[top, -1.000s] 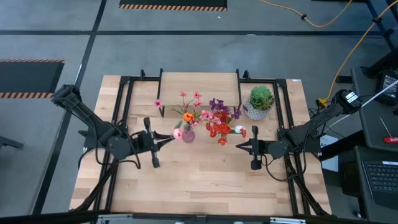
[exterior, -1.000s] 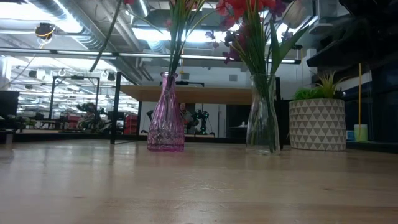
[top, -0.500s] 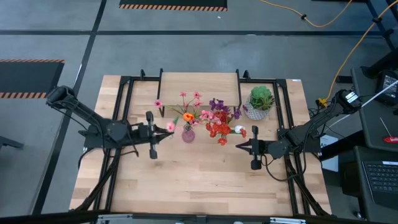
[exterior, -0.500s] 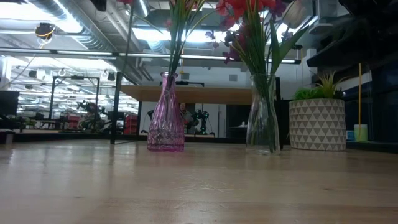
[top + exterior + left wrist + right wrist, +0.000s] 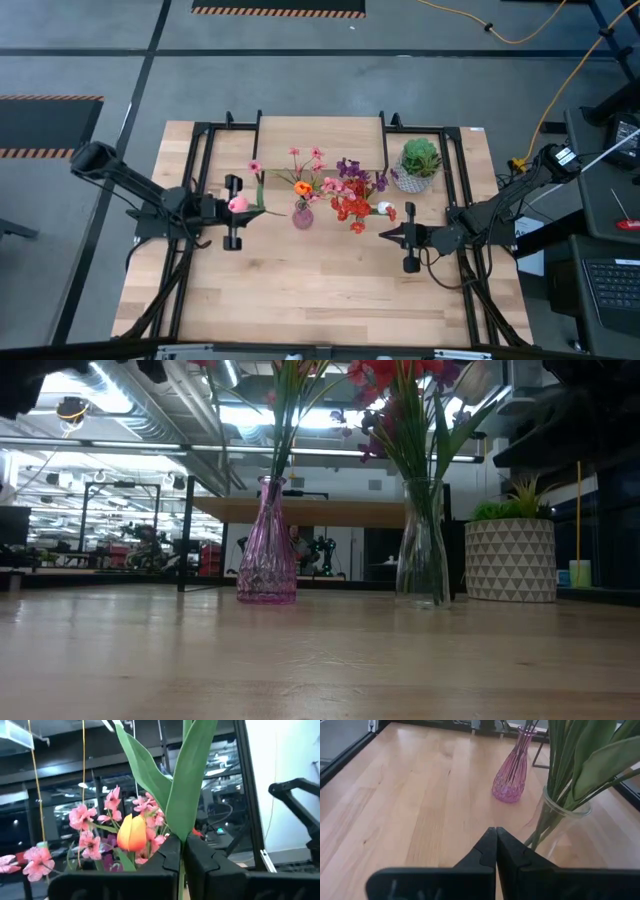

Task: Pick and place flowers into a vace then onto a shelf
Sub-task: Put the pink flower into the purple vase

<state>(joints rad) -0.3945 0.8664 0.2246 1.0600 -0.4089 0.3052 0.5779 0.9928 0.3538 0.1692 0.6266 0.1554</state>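
No readable writing or brand marks show anywhere on the table or the arms. The left gripper hangs above the wooden table, its fingers pressed together on the green stem of a pink tulip, whose bloom lies back over the gripper while the stem runs forward toward the pink vase. That vase stands just ahead of the left fingertips and holds an orange tulip and small pink blossoms. Beside it, between the two grippers, a clear glass vase holds red flowers, a purple sprig and a white bud. The right gripper hovers low with its fingers pressed together and nothing between them, the clear vase just in front of its tips. Behind the vases, farther from both grippers, stands the shelf, its light top board bare. A spiky green plant in a white patterned pot sits near the shelf's end on the right arm's side. The near half of the table, behind and below both grippers, is open wood out to its front edge.
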